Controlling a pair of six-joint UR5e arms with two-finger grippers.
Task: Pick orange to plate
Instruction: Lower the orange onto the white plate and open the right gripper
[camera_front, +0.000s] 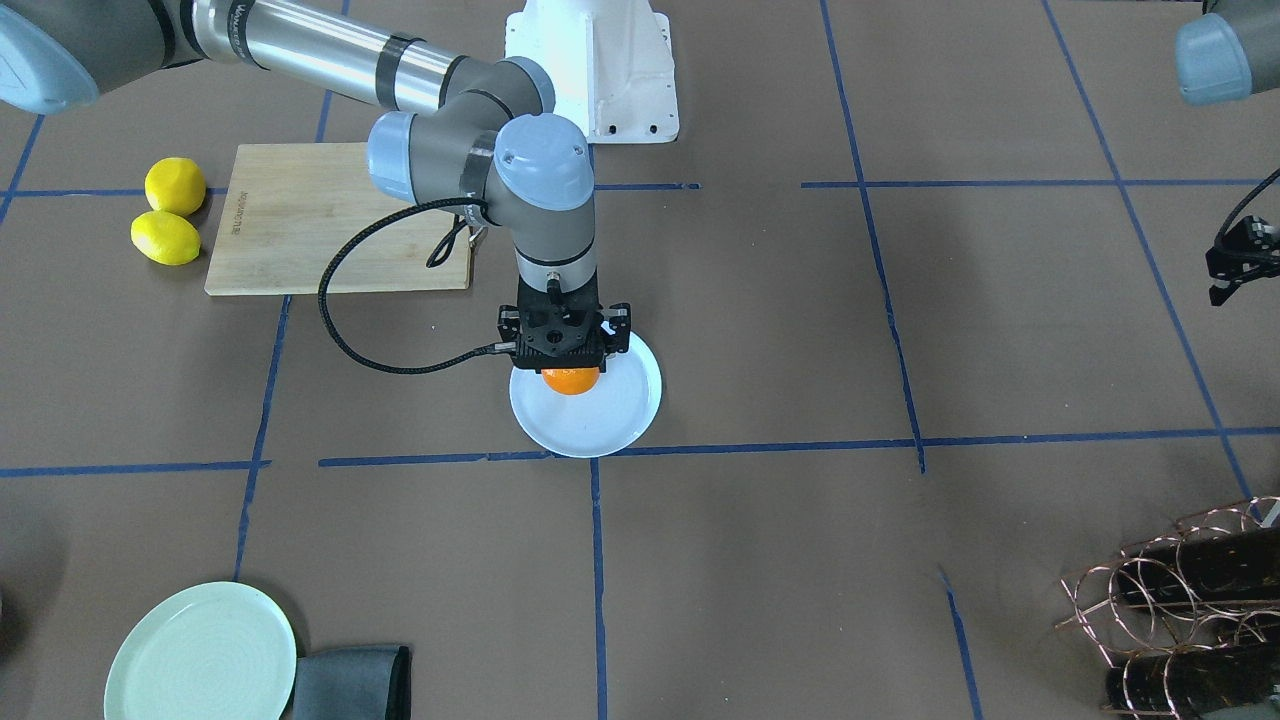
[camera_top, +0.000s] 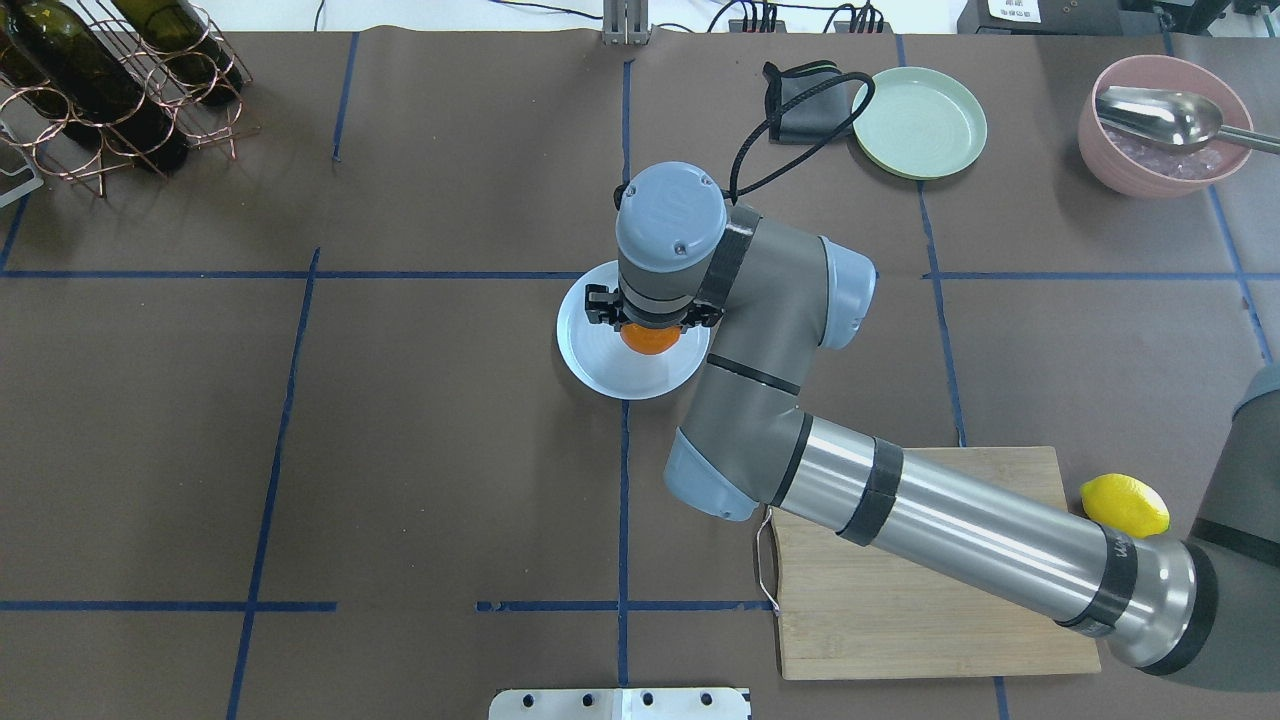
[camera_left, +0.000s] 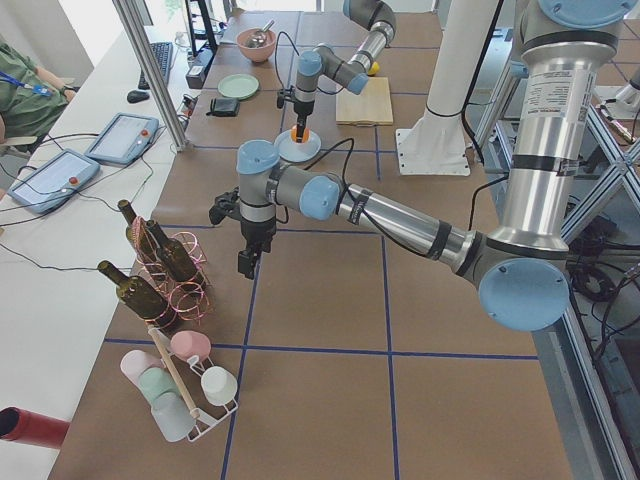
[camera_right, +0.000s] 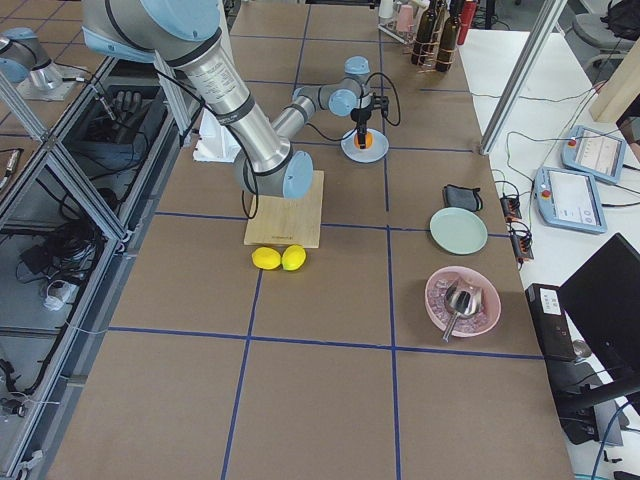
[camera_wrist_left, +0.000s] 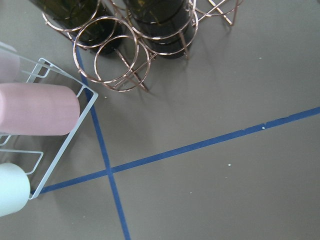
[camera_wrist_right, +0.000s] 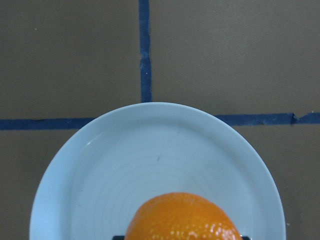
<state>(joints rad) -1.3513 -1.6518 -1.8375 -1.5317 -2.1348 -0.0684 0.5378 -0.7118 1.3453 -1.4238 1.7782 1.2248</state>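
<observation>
Right gripper stood vertical over the plate, fingers straddling the orange low over its robot-side half, presumably for set-down; still clamped; left gripper parked aside, gap unreadable.

light: bright, even, overhead | shadows: soft under my right arm on table | glare: my forearm tube, spoon, tiny glint on plate | edges: side cams kinda stretch

Dimpled glossy orange; smooth, perhaps ceramic plate; matt table; wooden board.
</observation>
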